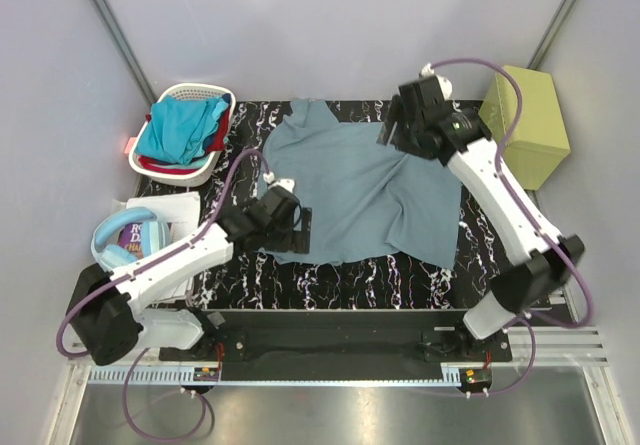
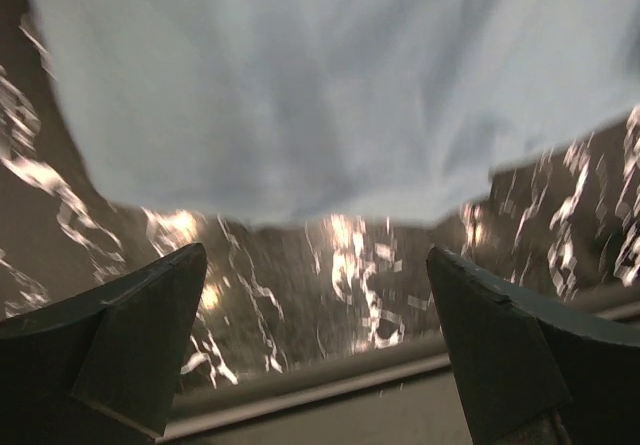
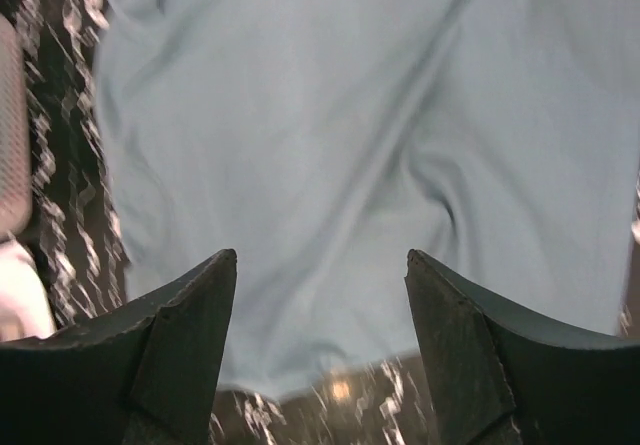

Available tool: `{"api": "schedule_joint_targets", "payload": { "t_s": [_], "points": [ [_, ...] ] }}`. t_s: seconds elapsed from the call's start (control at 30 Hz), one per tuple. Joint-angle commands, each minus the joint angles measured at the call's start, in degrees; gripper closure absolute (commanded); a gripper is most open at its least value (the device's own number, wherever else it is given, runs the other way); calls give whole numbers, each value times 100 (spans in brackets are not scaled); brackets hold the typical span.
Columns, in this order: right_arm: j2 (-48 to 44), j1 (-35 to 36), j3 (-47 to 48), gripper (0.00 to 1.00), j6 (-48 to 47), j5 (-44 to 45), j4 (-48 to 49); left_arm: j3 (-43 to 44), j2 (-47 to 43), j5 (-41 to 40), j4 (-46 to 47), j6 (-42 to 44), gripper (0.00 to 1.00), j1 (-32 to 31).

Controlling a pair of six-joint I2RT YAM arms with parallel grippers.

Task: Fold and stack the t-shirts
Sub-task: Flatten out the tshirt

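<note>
A muted grey-blue t-shirt (image 1: 360, 185) lies spread and wrinkled on the black marbled table. It also covers the upper half of the left wrist view (image 2: 320, 75) and fills the right wrist view (image 3: 350, 135). My left gripper (image 1: 300, 227) is open and empty over the shirt's near left edge. My right gripper (image 1: 392, 130) is open and empty over the shirt's far right edge. A turquoise t-shirt (image 1: 180, 130) and a red one (image 1: 222, 125) lie bunched in the white laundry basket (image 1: 180, 170) at the far left.
An olive-green box (image 1: 527, 125) stands at the far right. Blue headphones (image 1: 130, 237) lie on a book and papers at the near left. A metal rail (image 1: 340, 350) runs along the table's near edge.
</note>
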Motion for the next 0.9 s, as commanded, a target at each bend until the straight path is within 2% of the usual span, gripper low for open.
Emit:
{"api": "schedule_joint_targets", "payload": {
  "t_s": [0.0,0.17,0.4,0.53,0.63,0.77,0.8,0.87],
  "points": [
    [-795,370,-1534,25,534,415,-10,-433,-202,-191,147,-483,1,-492],
    [-1621,1029,-2520,25,921,671,-71,-644,235,-218,489,-501,1,-685],
    [-2141,1636,-3049,27,1335,1057,-396,-522,1106,-95,1130,-281,1,-694],
    [-2370,1900,-3348,27,1589,1225,-633,-293,1669,-33,1281,-193,6,-694],
    [-2572,2023,-3515,28,1669,1286,-730,-56,2020,-86,1334,-114,13,-694],
    [-2756,2093,-3621,30,1669,1427,-845,225,2293,-165,1307,-52,38,-694],
    [-2783,2085,-3638,30,1660,1479,-845,313,2355,-191,1264,-61,56,-694],
    [-2792,2093,-3647,32,1590,1514,-845,384,2364,-226,1228,-78,78,-694]
  ]
}}
